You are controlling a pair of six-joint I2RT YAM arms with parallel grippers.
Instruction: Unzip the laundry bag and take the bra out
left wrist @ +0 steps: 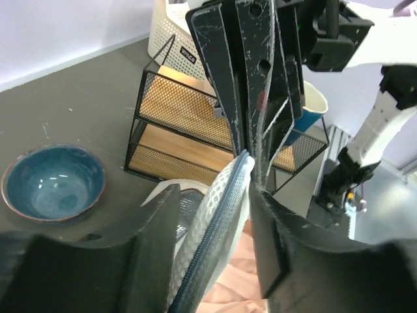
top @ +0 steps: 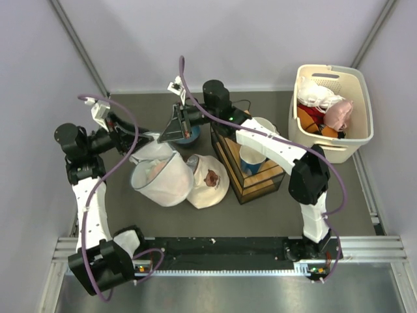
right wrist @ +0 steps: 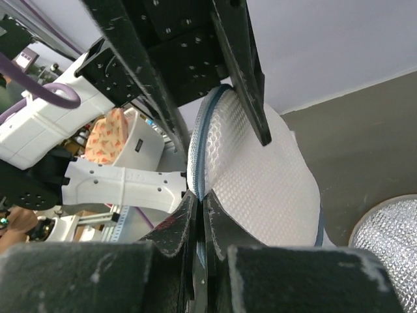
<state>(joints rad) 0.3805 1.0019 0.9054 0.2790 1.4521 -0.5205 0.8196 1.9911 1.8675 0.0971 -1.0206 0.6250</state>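
Table (top: 260,208): laundry bag (top: 163,182) lies left of centre, toward the left edge. Bra (top: 156,169) is inside it, pink through the open top. Right gripper (right wrist: 199,195) has its jaws clamped on the bag's raised rim. Left gripper (left wrist: 212,212) has its jaws apart, straddling the same rim.

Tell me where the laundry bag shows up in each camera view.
Top external: bag just left of centre.
Left wrist: bag at bottom centre, its flap edge standing up.
Right wrist: bag in the centre, its edge pinched at the bottom.
Shared landmark: right gripper, shut on the flap's edge in all three.
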